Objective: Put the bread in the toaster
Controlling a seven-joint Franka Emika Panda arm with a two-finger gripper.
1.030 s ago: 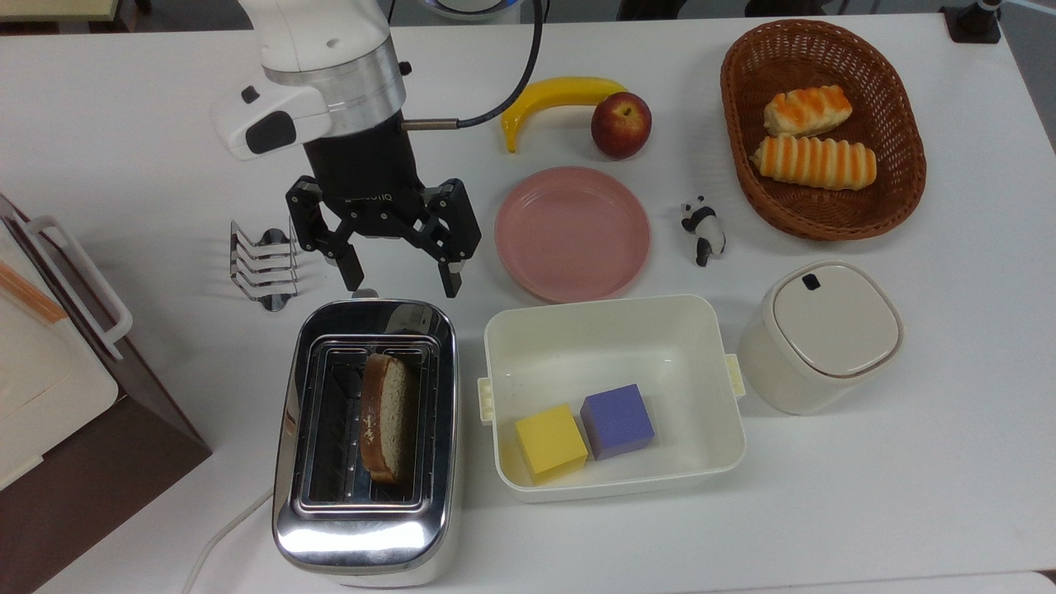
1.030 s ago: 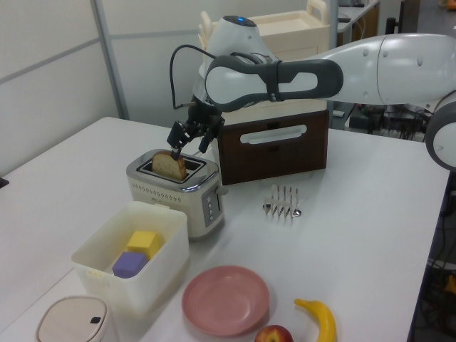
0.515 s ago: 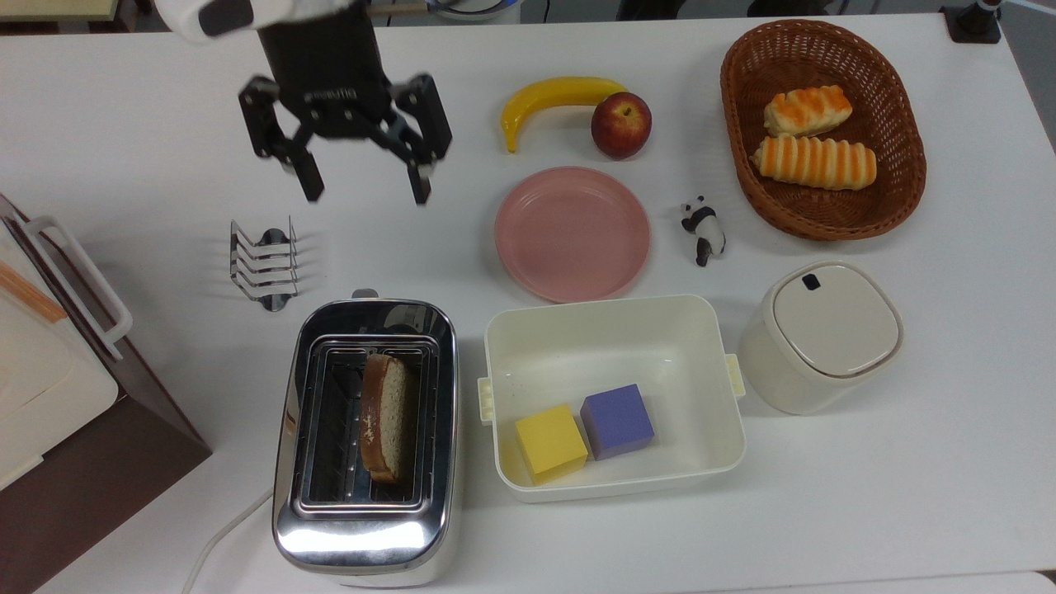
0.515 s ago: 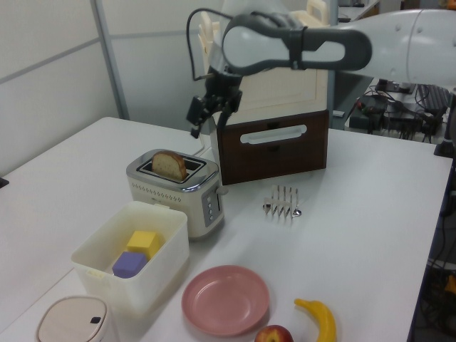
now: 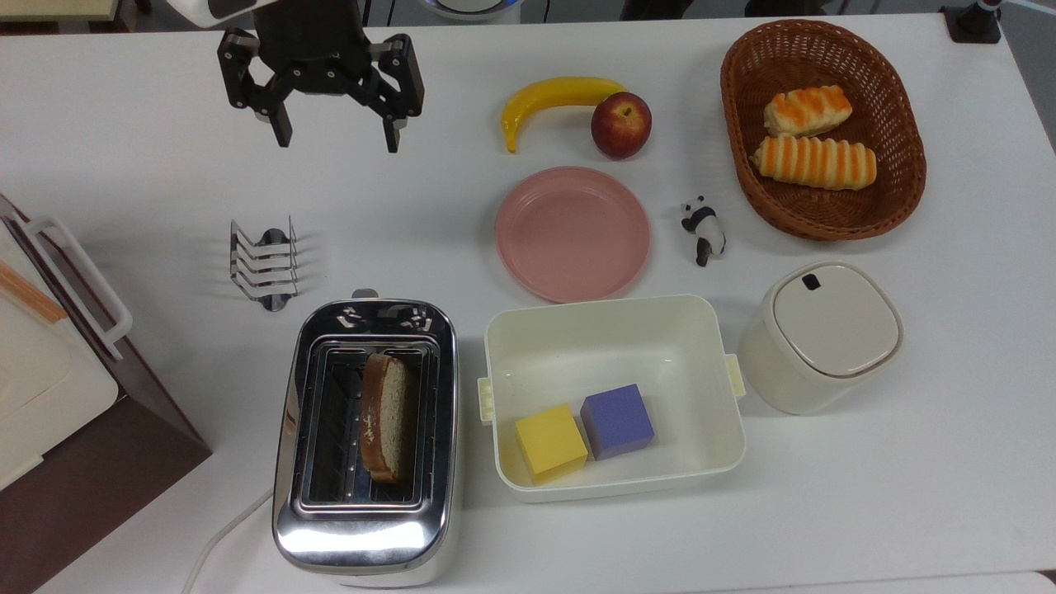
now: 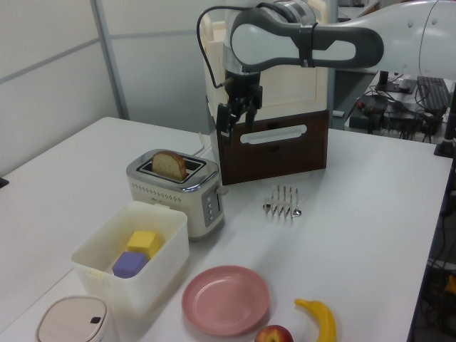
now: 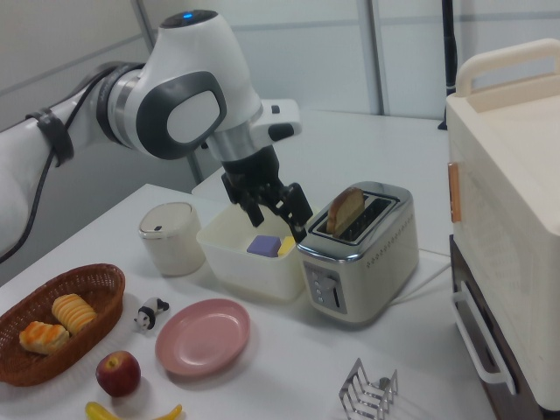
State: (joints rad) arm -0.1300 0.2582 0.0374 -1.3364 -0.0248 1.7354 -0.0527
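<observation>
The slice of bread stands on edge in the top view's right slot of the chrome toaster, its rounded top sticking out above the slot. My gripper hangs open and empty high over the table, well clear of the toaster toward the top view's top. In the left view the gripper is up and to the right of the toaster. Seen from the right view, the gripper hovers to the left of the bread and toaster.
A wire toast rack stands beyond the toaster. A pink plate, white bin with two blocks, lidded canister, panda figure, banana, apple and roll basket fill the right. A brown and cream box sits left.
The open gripper has risen and pulled back from just beyond the toaster toward the top view's top edge. The bread has stayed in the slot.
</observation>
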